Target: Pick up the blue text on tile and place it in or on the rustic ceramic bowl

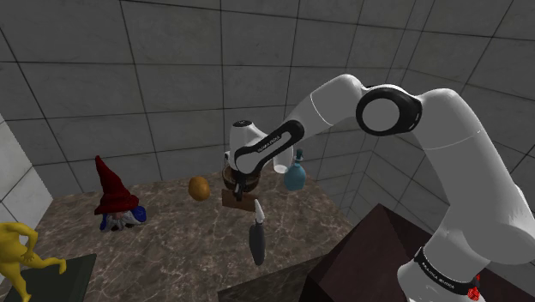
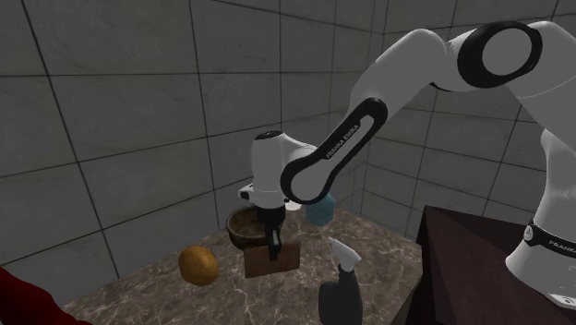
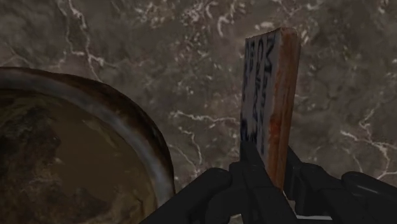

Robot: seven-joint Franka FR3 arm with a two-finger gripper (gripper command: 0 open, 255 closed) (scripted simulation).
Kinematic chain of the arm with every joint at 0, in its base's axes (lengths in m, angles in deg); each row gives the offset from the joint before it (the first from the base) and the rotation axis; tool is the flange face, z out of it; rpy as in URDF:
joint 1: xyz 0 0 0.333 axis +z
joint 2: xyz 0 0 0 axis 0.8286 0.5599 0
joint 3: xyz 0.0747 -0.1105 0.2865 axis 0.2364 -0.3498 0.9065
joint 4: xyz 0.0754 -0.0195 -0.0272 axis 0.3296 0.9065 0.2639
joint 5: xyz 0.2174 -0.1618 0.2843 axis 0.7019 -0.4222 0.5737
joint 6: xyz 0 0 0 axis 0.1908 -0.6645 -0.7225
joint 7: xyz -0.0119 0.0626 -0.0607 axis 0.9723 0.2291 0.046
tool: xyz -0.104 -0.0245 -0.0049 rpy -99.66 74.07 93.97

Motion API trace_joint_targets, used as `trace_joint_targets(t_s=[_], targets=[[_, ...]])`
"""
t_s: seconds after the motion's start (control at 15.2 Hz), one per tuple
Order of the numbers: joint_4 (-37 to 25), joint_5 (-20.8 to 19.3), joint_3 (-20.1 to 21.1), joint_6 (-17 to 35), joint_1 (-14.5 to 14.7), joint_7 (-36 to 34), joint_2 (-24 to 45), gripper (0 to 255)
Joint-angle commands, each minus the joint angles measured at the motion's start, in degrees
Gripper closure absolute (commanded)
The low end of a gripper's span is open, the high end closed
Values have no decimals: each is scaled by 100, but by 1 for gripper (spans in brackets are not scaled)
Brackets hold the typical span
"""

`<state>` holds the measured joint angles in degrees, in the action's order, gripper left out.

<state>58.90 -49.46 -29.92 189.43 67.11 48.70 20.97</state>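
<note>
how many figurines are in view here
2. A red-hatted gnome stands on the marble surface at the shoulder view's left; a yellow humanoid figure stands nearer the camera at its lower left edge, partly cut off. The arm could hide others.

Thin rectangular tile (image 3: 270, 95): blue lettering on whitish face, rust-brown edges. Round bowl (image 3: 127, 114): mottled brown. Marble counter (image 3: 159, 44): dark, white-veined.

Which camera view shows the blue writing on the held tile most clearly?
The wrist view: the tile, clasped in the gripper, turns its white face with blue lettering partly toward that camera. The shoulder view and the second exterior view show it as a plain brown slab under the gripper, no lettering visible.
</note>
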Motion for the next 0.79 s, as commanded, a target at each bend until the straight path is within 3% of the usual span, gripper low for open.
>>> trace_joint_targets(t_s=[0.0,0.73], targets=[[19,13,15,-89,-8,3,-107,255],[98,94,91,-603,-64,32,-701,255]])
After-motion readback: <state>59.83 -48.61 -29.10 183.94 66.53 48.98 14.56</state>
